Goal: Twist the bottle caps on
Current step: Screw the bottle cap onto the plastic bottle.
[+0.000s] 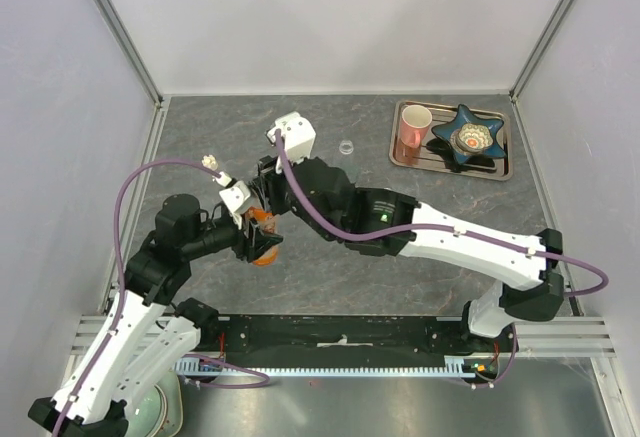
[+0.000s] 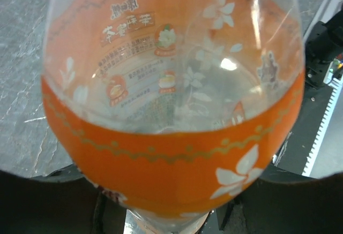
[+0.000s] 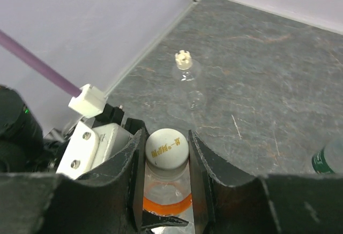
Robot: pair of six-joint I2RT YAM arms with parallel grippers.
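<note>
The orange-label bottle (image 2: 171, 159) fills the left wrist view, and my left gripper (image 1: 258, 244) is shut on its body, with the dark fingers only just showing at the bottom corners. A white cap (image 3: 166, 147) with yellow print sits on the bottle's neck. My right gripper (image 3: 166, 151) is shut on that cap, one jaw against each side. In the top view the right wrist hides the bottle's cap end. A tiny clear bottle (image 3: 185, 65) with a pale cap rests near the left wall. The edge of a green-label bottle (image 3: 328, 161) shows at the right.
A metal tray (image 1: 500, 167) at the back right holds a pink mug (image 1: 413, 127) and a blue star-shaped dish (image 1: 468, 135). A small clear round object (image 1: 347, 145) lies on the grey table behind the arms. Walls close in the left, right and back.
</note>
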